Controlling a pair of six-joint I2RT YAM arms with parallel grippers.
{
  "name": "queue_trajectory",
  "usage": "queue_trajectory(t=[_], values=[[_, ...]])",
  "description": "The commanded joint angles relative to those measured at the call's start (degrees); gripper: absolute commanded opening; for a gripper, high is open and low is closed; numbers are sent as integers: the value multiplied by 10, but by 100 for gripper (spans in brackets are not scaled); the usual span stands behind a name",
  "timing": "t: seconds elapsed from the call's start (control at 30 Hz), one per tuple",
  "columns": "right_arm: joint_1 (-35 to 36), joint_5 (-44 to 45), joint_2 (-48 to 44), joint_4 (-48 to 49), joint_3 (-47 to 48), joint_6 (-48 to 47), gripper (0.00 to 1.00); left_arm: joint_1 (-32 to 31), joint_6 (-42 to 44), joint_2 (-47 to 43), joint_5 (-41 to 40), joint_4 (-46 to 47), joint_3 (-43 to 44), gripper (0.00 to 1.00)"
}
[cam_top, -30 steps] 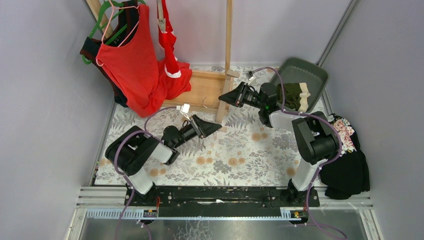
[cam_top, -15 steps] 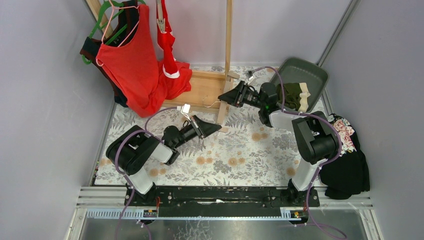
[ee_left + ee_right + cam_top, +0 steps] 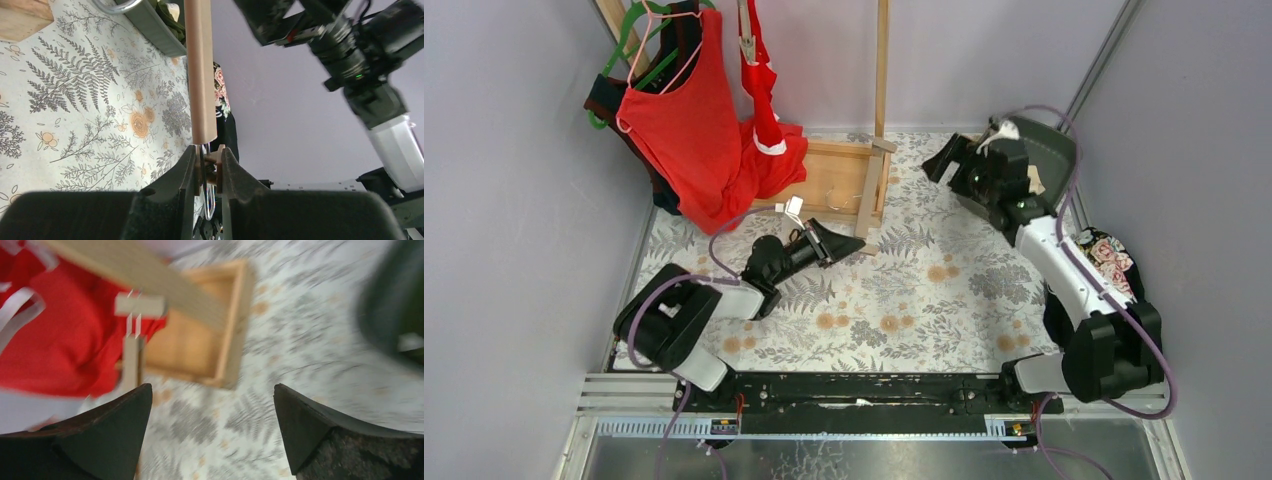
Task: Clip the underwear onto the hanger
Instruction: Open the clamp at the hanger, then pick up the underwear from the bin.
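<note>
Now | right gripper (image 3: pixel 212 390): released wooden hanger (image 3: pixel 200 75), jaws wide, empty, swung to grey bin (image 3: pixel 1062 138) at 2 o'clock | left gripper (image 3: pixel 207 156): clamped on hanger end | olive briefs (image 3: pixel 164 5) pickup likely next

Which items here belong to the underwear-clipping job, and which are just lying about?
Job:
wooden hanger, its end pinched in the left tool
red briefs hanging from a clip
olive briefs in the grey bin
right tool, open

Lying about:
red tank top
black floral cloth
</note>
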Motion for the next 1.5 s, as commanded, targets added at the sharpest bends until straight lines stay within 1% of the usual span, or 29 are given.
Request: queue_trajectory(t=[0.0, 0.07, 0.13, 0.2, 0.27, 0.4, 0.57, 0.87, 1.03, 1.17, 1.27, 1.3, 1.33, 1.37, 1.4, 1.43, 1.47], values=[[-33, 243, 63, -282, 179, -140, 97, 8, 61, -70, -8, -164, 57, 0], [-59, 271, 133, -363, 258, -154, 98, 8, 77, -91, -13, -203, 68, 0], [-79, 288, 182, -390, 300, -155, 99, 7, 93, -107, -11, -240, 80, 0], [-99, 282, 213, -380, 311, -147, 99, 7, 99, -117, -4, -255, 83, 0], [-123, 267, 229, -349, 306, -138, 99, 7, 97, -124, 8, -254, 82, 0], [-175, 233, 267, -325, 319, -130, 97, 7, 93, -135, 30, -231, 67, 0], [-225, 213, 337, -335, 367, -137, 96, 7, 99, -142, 43, -229, 56, 0], [-252, 199, 450, -349, 458, -131, 91, 7, 103, -162, 46, -234, 41, 0], [-259, 205, 488, -360, 489, -129, 88, 7, 105, -165, 43, -235, 34, 0], [-264, 231, 511, -372, 505, -138, 88, 7, 105, -164, 43, -233, 31, 0], [-267, 224, 516, -369, 502, -141, 88, 7, 106, -162, 40, -232, 28, 0], [-267, 222, 517, -367, 502, -141, 87, 7, 106, -161, 40, -230, 27, 0], [-267, 220, 519, -365, 501, -141, 82, 8, 106, -159, 39, -230, 27, 0], [-266, 217, 522, -364, 500, -141, 74, 7, 106, -158, 39, -227, 26, 0], [-266, 215, 524, -364, 500, -141, 61, 7, 104, -156, 40, -225, 25, 0], [-267, 212, 524, -362, 498, -141, 42, 7, 103, -154, 40, -223, 24, 0], [-267, 215, 520, -360, 494, -140, 21, 7, 103, -153, 40, -222, 23, 0]])
